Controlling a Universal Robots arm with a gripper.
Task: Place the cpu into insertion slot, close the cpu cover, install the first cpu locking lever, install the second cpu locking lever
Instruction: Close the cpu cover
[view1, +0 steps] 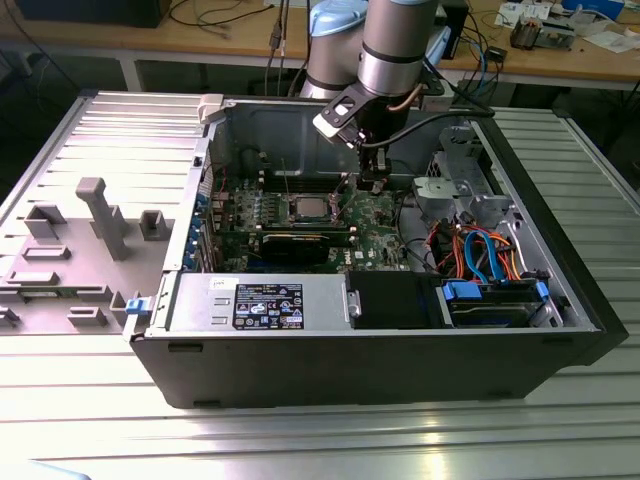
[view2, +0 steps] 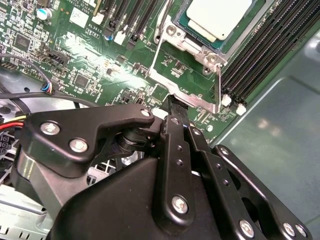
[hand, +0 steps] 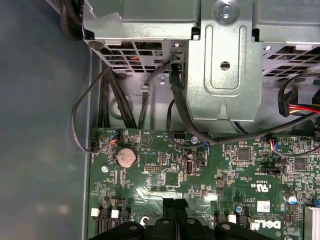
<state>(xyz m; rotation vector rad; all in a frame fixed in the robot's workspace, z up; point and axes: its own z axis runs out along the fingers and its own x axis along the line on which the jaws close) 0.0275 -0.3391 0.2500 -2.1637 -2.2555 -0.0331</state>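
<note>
The cpu (view2: 220, 15) lies flat in the insertion slot (view2: 172, 30), its silver-grey top showing; in the exterior view the cpu (view1: 306, 208) sits mid-board inside the open case. The cpu cover (view2: 187, 96) is swung open, and green board shows through its cut-out. My gripper (view2: 172, 107) has its black fingers together, with the tips meeting the cover's free edge; I cannot tell if they pinch it. In the exterior view the gripper (view1: 373, 188) hangs just to the right of the socket. The first wrist view has the gripper (hand: 175, 204) low over the board.
Long black memory slots (view2: 260, 55) flank the socket. A metal drive cage (hand: 225, 65) and black cables (hand: 180, 100) stand close beside the arm. A graphics card (view1: 300, 245) and the power supply (view1: 260, 300) lie in front of the socket.
</note>
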